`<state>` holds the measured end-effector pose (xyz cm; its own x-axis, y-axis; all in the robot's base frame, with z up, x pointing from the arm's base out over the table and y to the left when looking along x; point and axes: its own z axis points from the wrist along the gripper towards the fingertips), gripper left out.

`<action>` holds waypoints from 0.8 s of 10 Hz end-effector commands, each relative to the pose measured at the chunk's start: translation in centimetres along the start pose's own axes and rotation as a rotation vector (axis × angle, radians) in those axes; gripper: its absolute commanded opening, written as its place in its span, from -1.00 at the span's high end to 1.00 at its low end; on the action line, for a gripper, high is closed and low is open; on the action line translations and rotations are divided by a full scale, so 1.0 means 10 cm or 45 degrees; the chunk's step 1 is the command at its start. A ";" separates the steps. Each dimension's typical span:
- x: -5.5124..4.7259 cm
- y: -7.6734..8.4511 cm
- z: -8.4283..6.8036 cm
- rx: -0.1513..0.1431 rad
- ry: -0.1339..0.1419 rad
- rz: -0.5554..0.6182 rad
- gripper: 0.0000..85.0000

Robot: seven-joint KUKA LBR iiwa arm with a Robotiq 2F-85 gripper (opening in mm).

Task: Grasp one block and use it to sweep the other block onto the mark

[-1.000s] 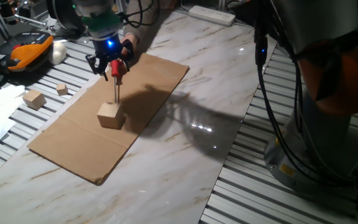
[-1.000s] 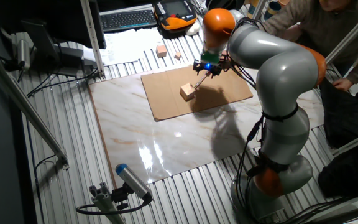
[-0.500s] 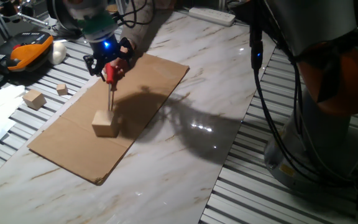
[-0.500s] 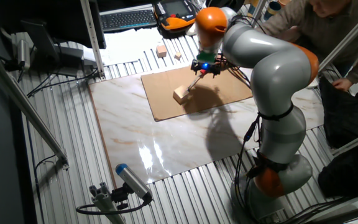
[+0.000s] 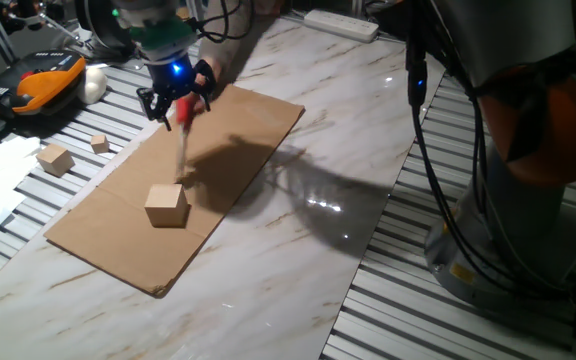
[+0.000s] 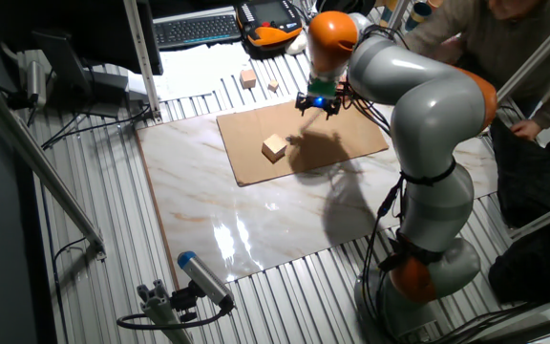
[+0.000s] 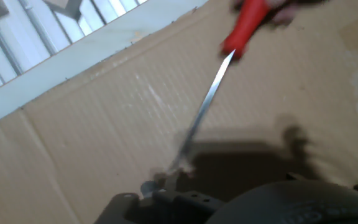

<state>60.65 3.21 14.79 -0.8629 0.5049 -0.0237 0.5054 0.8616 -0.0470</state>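
A light-tan wooden cube (image 5: 166, 205) sits on a brown cardboard sheet (image 5: 253, 125); it also shows in the other fixed view (image 6: 274, 147). My gripper (image 5: 178, 103) hangs above and behind it, open and empty, over a person's hand holding a red-handled tool (image 5: 182, 113) whose thin metal shaft (image 5: 180, 160) points down toward the cube's far edge. I cannot tell whether the tip touches the cube. In the hand view the red handle (image 7: 246, 26) and shaft (image 7: 202, 109) cross bare cardboard (image 7: 92, 124), and the cube is out of view. A small dark round mark shows near the tool's tip in the other fixed view.
A second tan cube (image 5: 55, 159) and a much smaller one (image 5: 99, 144) lie on the slatted surface left of the cardboard. An orange-black device (image 5: 43, 80) and a keyboard (image 6: 197, 29) sit beyond. A marble slab (image 5: 298, 240) lies under the cardboard.
The cube has slid along the cardboard toward its near-left end. The gripper and the tool swung left behind it, then drew back to the right, away from the cube.
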 end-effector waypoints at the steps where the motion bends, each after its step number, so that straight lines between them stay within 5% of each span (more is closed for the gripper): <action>1: -0.01 -0.01 0.00 -0.006 0.011 0.028 -0.60; 2: 0.00 0.02 -0.01 -0.015 0.022 0.068 -0.60; 5: 0.22 0.40 -0.09 0.043 0.005 0.187 -0.60; 6: 0.27 0.47 -0.09 0.038 0.008 0.212 -0.60; 7: 0.27 0.47 -0.08 -0.013 0.030 0.217 -0.60; 8: 0.26 0.46 -0.07 0.015 0.015 0.213 -0.60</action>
<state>60.81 8.40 15.15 -0.7669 0.6412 -0.0258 0.6414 0.7648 -0.0598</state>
